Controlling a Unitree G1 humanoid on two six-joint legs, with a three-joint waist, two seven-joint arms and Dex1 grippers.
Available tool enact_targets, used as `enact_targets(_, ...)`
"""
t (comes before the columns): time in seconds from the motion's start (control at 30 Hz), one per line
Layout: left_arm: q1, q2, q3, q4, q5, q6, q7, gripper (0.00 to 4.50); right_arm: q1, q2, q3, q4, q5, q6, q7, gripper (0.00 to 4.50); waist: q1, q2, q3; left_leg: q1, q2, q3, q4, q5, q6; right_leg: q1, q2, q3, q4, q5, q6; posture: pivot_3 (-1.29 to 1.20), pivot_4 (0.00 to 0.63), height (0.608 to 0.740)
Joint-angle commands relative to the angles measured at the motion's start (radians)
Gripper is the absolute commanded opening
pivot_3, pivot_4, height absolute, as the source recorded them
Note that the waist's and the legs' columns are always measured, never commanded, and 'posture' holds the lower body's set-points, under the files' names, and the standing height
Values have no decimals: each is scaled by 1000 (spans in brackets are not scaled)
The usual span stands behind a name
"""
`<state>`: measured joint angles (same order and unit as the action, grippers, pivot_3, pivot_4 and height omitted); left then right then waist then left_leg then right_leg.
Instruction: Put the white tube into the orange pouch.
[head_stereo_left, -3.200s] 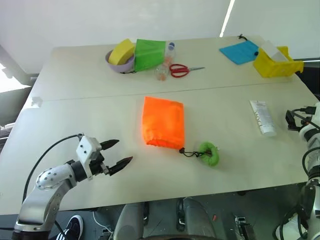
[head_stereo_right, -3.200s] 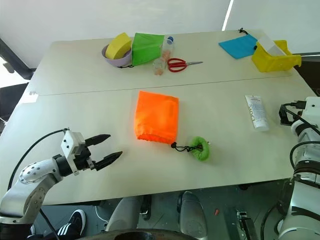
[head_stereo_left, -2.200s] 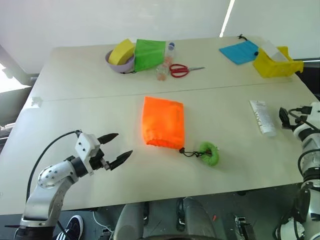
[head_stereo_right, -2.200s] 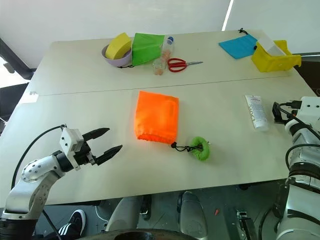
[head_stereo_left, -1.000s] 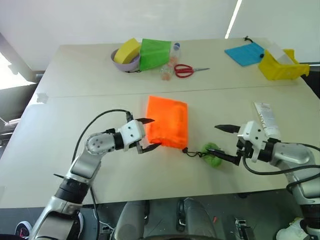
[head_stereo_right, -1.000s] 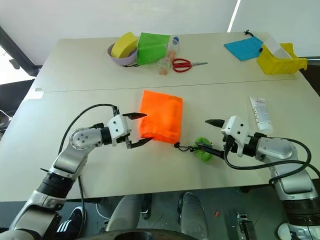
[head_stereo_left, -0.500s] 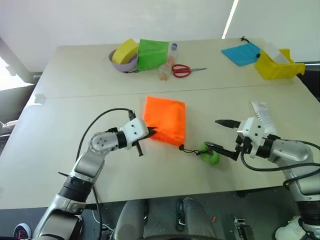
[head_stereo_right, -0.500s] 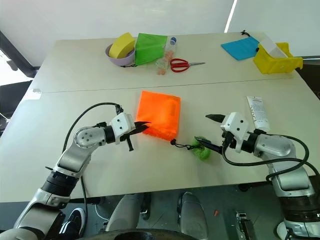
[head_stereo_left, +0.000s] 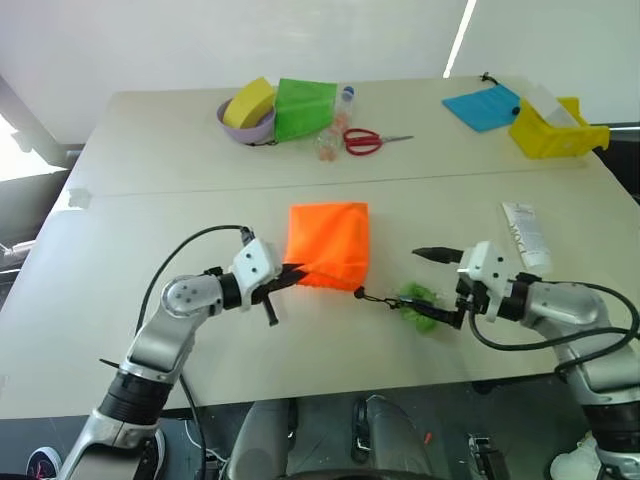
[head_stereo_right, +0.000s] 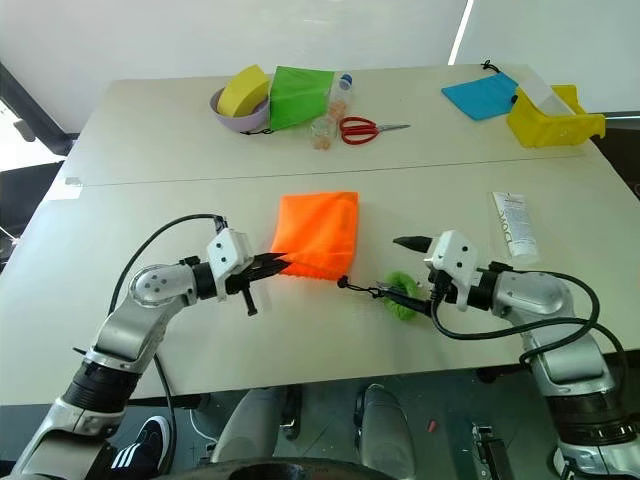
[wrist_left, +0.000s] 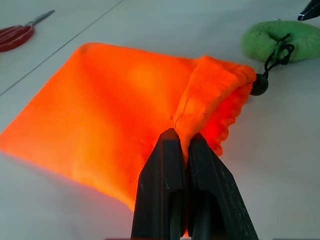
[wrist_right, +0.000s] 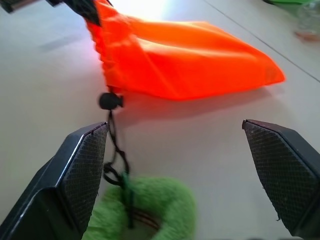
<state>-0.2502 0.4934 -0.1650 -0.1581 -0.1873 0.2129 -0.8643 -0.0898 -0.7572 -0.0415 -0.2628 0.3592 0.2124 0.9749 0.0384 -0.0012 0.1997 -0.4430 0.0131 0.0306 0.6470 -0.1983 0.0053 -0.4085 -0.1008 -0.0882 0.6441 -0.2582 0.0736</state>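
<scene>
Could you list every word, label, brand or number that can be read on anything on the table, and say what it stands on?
Nothing can be read as text.
Flat white squeeze tube: grey print runs along it, too small to read.
Bright orange fabric drawstring pouch, green fabric pouch, blue fabric pouch, yellow plastic bin, red-handled scissors: no print visible.
</scene>
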Motion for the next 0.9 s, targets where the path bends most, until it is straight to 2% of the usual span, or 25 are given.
enact_targets(0.03,24,21,29,-71,-35,24,-5,35,10,5,32,-74,2,8,8,4500,0,0,0,0,0,0,0,0,0,0,0,0,0,0,0,0,150,740)
enact_targets(0.5,91,61,55,-232,-216,178,-57,35,19,-16,26,-11,-35,-29,24,4500,0,0,0,0,0,1,-3,-2,-3,0,-1,0,-4,0,-1,0,150,740)
enact_targets(0.6,90,111,-15,-192,-79,91,-59,35,18,-18,22,-3,-38,-36,26,4500,1,0,0,-1,0,1,-3,-2,-3,0,-1,0,-5,0,-1,0,150,740)
enact_targets(0.8,73,71,1,-154,-86,92,-16,35,-22,-20,-30,54,-43,-49,-6,4500,0,0,0,-1,2,2,-3,-2,-3,0,0,0,-8,1,-1,0,150,740)
enact_targets(0.9,61,40,5,-153,-87,69,7,35,-72,-9,-81,126,-48,-16,-77,4500,0,0,0,-1,2,3,-3,-2,-3,0,-1,0,-9,2,-1,0,150,740)
